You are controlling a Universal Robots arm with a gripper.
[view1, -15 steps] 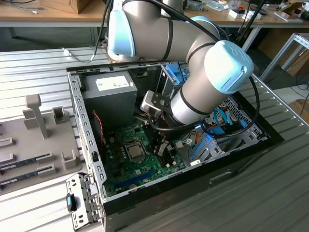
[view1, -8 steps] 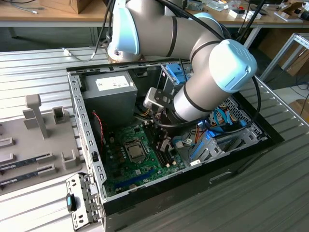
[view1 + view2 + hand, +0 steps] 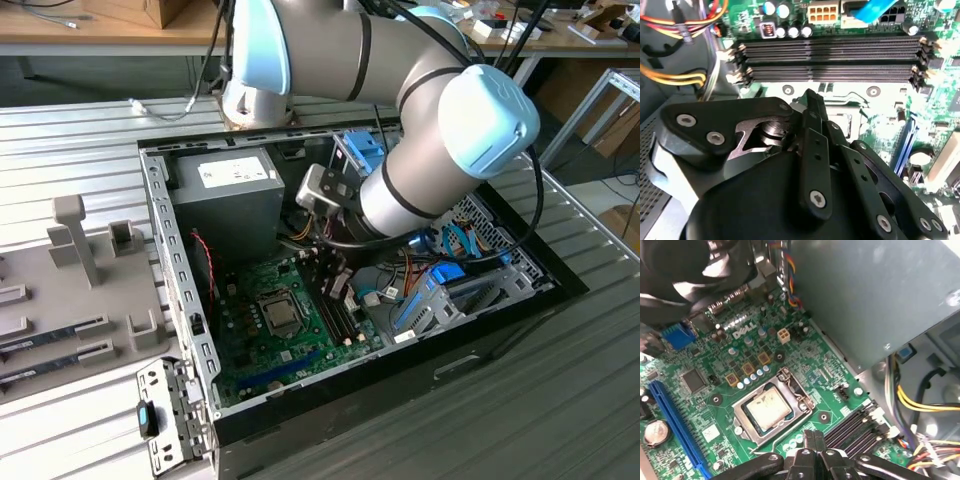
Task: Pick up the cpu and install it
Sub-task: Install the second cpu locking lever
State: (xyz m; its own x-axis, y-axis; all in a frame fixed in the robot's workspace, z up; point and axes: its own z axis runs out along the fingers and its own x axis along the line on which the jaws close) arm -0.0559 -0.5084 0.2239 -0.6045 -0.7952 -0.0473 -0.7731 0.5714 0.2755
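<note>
cpu [image 3: 768, 409] sits in mobo socket [image 3: 790, 385]; gripper [image 3: 814, 436] above it, fingers look pressed together, holding nothing.

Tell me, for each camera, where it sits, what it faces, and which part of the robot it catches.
Exterior view: off the arm, above, looking down into the open computer case; the arm reaches in.
First wrist view: on the wrist, facing the motherboard, the cpu in its socket; the hand at the edge.
Second wrist view: on the wrist, behind the hand, facing the memory slots.
Shared: both wrist views show the hand, socket and memory slots.
</note>
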